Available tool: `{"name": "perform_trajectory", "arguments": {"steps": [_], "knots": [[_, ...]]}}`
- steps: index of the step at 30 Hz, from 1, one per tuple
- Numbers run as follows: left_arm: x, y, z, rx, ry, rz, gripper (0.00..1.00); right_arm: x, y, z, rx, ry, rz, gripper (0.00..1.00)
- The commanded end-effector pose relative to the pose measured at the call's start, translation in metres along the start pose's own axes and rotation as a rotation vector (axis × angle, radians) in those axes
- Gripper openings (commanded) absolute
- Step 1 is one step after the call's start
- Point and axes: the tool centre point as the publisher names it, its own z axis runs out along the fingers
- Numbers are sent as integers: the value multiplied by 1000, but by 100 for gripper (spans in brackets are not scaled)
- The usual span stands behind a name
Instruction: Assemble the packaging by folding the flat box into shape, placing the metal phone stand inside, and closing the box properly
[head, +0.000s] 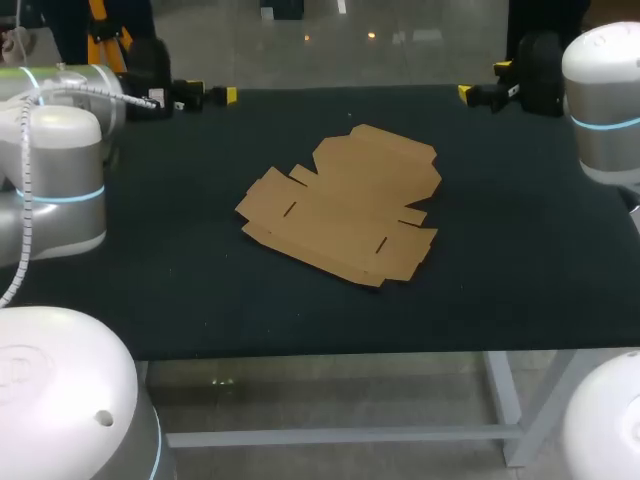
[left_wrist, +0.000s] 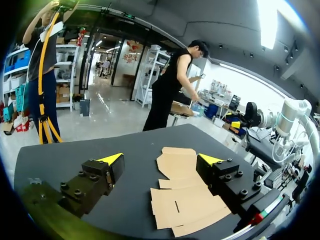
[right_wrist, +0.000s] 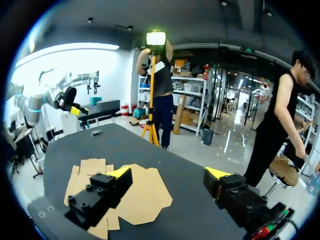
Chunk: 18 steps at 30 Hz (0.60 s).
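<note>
A flat, unfolded brown cardboard box (head: 340, 215) lies in the middle of the dark table, its flaps spread out. My left gripper (head: 205, 97) is at the table's far left edge, open and holding nothing. In the left wrist view the box (left_wrist: 185, 200) lies ahead of the open left gripper (left_wrist: 161, 159), toward its right finger. At the far right edge my right gripper (head: 484, 82) is open too. From the right wrist the box (right_wrist: 145, 192) shows ahead of the right gripper (right_wrist: 168, 173), partly behind its left finger. The metal phone stand is in view on the table's left part, small in the right wrist view.
The black table (head: 150, 270) has bare cloth all around the cardboard. My two arms' bases stand at the table's left and right sides, clear of the box.
</note>
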Motion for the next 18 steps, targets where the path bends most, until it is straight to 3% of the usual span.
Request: {"name": "perform_trajectory", "arguments": {"steps": [1,3,8,18], "knots": [[-1,-10,0,-205,7,-103,100,-1,6,-7,166,2,86,100],[2,-8,0,-246,-2,-114,100,0,3,-13,157,22,115,100],[9,-4,-4,-325,-16,-152,100,3,-8,-25,240,35,202,100],[22,20,-18,-469,-36,-231,100,18,-36,-49,356,147,356,100]]}}
